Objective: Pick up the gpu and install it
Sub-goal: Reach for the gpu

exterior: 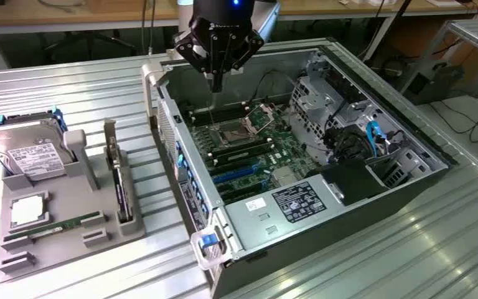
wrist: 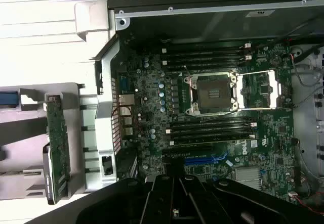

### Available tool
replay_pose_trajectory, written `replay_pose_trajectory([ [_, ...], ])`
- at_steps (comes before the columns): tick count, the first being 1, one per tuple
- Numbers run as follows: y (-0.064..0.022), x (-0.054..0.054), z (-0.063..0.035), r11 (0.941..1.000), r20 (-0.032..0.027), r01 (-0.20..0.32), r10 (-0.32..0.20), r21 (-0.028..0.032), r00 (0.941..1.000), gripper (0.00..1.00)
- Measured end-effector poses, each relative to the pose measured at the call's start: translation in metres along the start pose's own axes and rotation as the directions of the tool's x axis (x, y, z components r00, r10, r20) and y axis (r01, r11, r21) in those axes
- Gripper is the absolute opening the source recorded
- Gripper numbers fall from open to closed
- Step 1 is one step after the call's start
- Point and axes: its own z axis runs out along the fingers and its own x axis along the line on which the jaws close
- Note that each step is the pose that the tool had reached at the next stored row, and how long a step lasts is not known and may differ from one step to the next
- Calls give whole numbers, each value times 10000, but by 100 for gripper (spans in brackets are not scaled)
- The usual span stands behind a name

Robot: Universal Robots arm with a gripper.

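Robot gripper point(exterior: 216, 85) is hovering inside the open computer case point(exterior: 256, 215), above the motherboard point(exterior: 256, 149) near the empty processor socket point(exterior: 234, 132), with its fingers drawn together into one narrow tip and carrying nothing. The gpu point(exterior: 119, 180) is waiting well apart from it, toward the exterior view's left and nearer that camera, outside the case. The card is standing on its long edge in a slot of a grey holder point(exterior: 77, 149), and its long axis is running roughly alongside the case's side wall point(exterior: 185, 156). That wall is standing between gripper and card, so it looks like the main obstacle. A silver hard drive point(exterior: 32, 156) and a green memory stick point(exterior: 56, 225) are sitting in the same holder, further toward the exterior view's left.
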Motion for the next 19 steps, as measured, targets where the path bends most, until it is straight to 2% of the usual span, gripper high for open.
replay_pose_trajectory([
  [14, -1, 10, -1, 10000, 0, -2, 2, 1, 10000, 11],
  [19, -20, 220, -7, 10000, 0, 1, -1, 1, 10000, 11],
])
